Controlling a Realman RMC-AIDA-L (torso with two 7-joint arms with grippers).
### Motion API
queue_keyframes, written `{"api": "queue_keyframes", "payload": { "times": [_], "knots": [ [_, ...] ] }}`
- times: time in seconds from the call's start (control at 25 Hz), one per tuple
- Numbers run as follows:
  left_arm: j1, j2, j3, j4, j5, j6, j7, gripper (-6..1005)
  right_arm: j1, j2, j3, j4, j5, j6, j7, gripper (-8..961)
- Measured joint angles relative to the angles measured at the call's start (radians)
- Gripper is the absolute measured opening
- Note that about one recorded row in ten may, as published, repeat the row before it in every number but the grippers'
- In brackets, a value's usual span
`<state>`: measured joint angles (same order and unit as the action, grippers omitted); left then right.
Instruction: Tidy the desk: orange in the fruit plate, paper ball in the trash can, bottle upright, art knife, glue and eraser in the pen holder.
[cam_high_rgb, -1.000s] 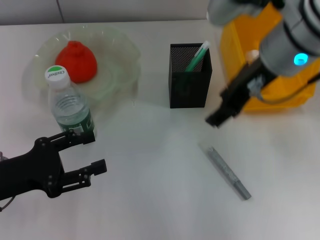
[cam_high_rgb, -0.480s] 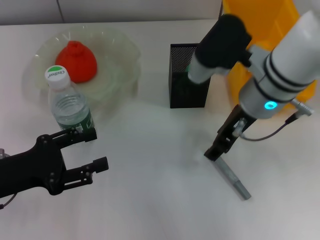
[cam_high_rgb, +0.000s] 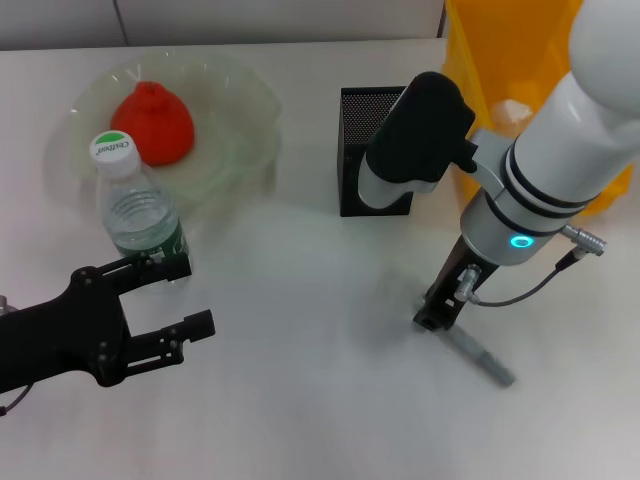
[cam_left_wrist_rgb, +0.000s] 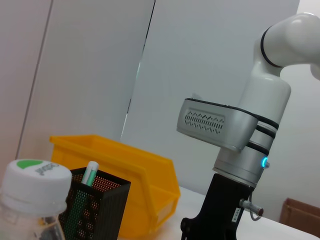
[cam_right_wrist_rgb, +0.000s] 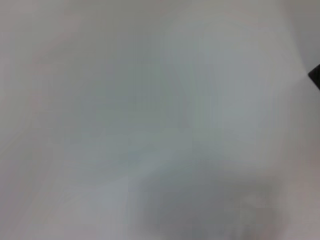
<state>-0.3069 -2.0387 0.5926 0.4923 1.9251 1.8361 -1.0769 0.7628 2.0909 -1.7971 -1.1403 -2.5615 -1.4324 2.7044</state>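
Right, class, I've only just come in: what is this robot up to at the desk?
It is tidying. The right gripper is down at one end of the grey art knife lying on the desk. The orange sits in the fruit plate, the bottle stands upright, and the left gripper hangs open near it. The pen holder and trash can stand behind.

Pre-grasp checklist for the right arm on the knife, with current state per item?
1. Right gripper down at the far end of the art knife: ok.
2. Its jaws straddling the knife: cannot tell, head view hides the tips and the wrist view shows nothing.
3. Knife flat on the desk, nothing lying against it: ok.
4. Pen holder upright with room inside; one green pen in it: ok.
5. Left gripper parked open beside the bottle, away from the path: ok.
6. Orange in the plate, bottle upright: ok.
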Motion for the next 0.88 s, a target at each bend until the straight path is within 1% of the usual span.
{"api": "queue_keyframes", "payload": {
  "times": [0.04,0.24,0.4,0.48,0.52,0.56,0.6,0.64,0.68,0.76,0.8,0.84,0.88],
  "knots": [
    [0.000,0.000,0.000,0.000,0.000,0.000,0.000,769,0.000,0.000,-0.003,-0.001,0.000,0.001,0.000,484],
    [0.000,0.000,-0.001,0.000,0.000,-0.001,-0.001,769,-0.005,0.000,-0.003,-0.009,0.000,-0.010,-0.002,236],
    [0.000,0.000,-0.001,0.000,0.000,-0.002,-0.002,769,-0.012,-0.001,0.001,-0.034,0.000,-0.025,-0.005,175],
    [0.000,0.000,-0.001,0.000,-0.001,-0.002,-0.002,769,-0.046,-0.006,0.036,-0.132,0.000,-0.062,-0.009,145],
    [0.000,0.000,-0.001,0.000,-0.002,-0.002,-0.002,769,-0.065,-0.006,0.071,-0.191,0.000,-0.076,-0.017,144],
    [0.000,0.000,-0.001,0.000,-0.002,-0.001,-0.002,769,-0.065,-0.006,0.071,-0.191,0.000,-0.076,-0.017,144],
    [0.001,0.000,-0.001,0.000,-0.004,0.001,-0.002,769,-0.090,-0.005,0.117,-0.255,0.002,-0.096,-0.030,143],
    [0.002,0.000,-0.001,0.000,-0.006,0.004,-0.002,769,-0.139,-0.002,0.228,-0.386,0.036,-0.112,-0.061,143],
    [0.002,0.000,-0.001,0.000,-0.006,0.004,-0.002,769,-0.139,-0.002,0.228,-0.386,0.036,-0.112,-0.061,142],
    [0.004,0.001,-0.001,0.000,-0.008,0.006,-0.002,769,-0.195,0.000,0.381,-0.478,0.150,-0.108,-0.110,141],
    [0.006,0.001,-0.004,0.000,-0.008,0.010,-0.002,769,-0.219,0.000,0.452,-0.491,0.227,-0.098,-0.136,140],
    [0.009,0.001,-0.011,0.000,-0.009,0.018,-0.001,769,-0.263,-0.001,0.585,-0.481,0.412,-0.070,-0.203,140],
    [0.009,0.001,-0.011,0.000,-0.009,0.018,-0.001,769,-0.263,-0.001,0.585,-0.481,0.412,-0.070,-0.203,139]
  ]
}}
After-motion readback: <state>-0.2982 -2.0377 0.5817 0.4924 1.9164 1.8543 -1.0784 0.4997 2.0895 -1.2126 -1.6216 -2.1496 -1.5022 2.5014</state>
